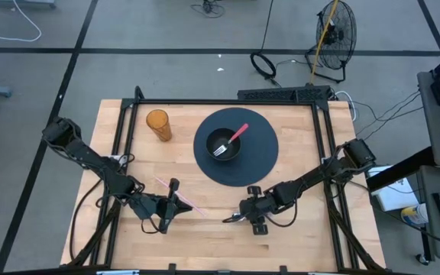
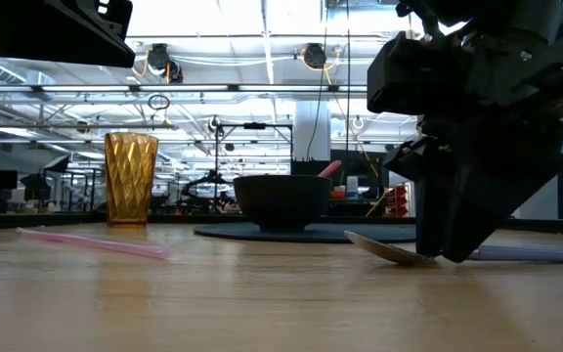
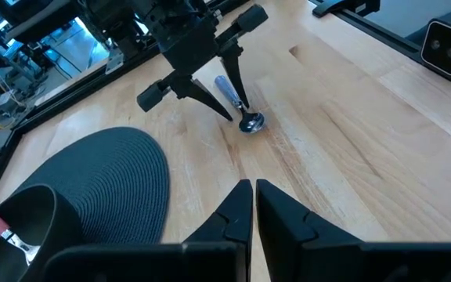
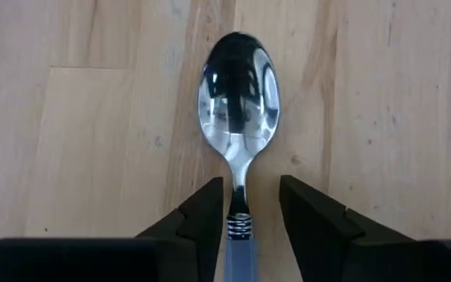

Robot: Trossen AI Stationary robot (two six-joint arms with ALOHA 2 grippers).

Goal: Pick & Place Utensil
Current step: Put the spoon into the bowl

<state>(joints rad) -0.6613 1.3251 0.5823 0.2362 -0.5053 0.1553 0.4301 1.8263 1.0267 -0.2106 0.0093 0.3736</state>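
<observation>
On the bare wood near the table's front edge, a steel spoon with a pale blue translucent handle (image 4: 238,117) lies flat, its neck between the partly open fingers of the right gripper (image 4: 250,205), one pad touching it, the other just clear. Closing off-centre could, I judge, skid or twist the spoon out. The left gripper (image 1: 173,205) waits shut beside a pink straw (image 1: 176,194).
</observation>
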